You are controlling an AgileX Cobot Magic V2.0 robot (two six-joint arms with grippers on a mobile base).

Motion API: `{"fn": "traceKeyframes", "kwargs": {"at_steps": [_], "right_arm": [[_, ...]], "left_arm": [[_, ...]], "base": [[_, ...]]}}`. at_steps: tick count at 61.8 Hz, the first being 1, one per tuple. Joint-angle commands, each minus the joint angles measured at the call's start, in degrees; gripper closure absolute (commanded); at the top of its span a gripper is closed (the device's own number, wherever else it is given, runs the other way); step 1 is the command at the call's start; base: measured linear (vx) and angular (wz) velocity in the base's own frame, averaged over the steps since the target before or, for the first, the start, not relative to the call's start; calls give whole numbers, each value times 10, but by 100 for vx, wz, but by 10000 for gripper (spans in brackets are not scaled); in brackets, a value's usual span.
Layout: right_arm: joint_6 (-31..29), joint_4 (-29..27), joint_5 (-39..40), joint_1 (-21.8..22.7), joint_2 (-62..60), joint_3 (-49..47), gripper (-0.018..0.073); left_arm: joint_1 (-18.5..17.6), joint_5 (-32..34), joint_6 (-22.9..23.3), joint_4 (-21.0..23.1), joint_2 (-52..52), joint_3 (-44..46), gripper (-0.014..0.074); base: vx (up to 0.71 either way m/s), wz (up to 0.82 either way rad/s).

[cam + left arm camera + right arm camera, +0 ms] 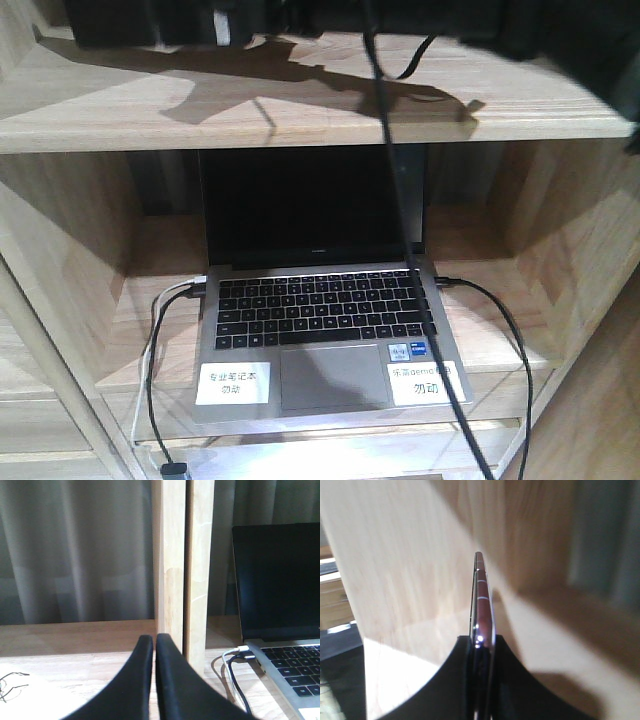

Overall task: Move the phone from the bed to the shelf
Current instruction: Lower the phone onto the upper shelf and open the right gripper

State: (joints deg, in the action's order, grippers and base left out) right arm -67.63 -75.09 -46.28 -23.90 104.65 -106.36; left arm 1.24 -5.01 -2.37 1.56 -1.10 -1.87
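Edgewise, the glossy thin phone [481, 600] sits clamped in the right gripper [481, 647]

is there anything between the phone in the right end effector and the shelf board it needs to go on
Nothing visible. The right end effector grips the phone edge-on over pale shelf wood, with no object between them in the right wrist view. The laptop sits in a lower bay.

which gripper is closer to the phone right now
Right. The right gripper is clamped on the phone, holding it edge-up over the pale shelf. The left gripper is shut and empty, facing a shelf upright beside the laptop.
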Motion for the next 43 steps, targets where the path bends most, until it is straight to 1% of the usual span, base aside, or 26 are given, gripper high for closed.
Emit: {"fn": "traceKeyframes", "kwargs": {"at_steps": [1,28,38,43], "right_arm": [[13,-46,17,1,-18,-23,561],[15,-49,40,1,14,-23,558],[15,-49,49,1,21,-23,538],[12,-48,52,1,21,-23,514]], "left_arm": [[2,41,5,6,-4,14,595],[2,41,5,6,-4,14,595],[2,41,5,6,-4,14,595],[2,41,5,6,-4,14,595]], "base": [[0,0],[0,0],[0,0],[0,0]]}}
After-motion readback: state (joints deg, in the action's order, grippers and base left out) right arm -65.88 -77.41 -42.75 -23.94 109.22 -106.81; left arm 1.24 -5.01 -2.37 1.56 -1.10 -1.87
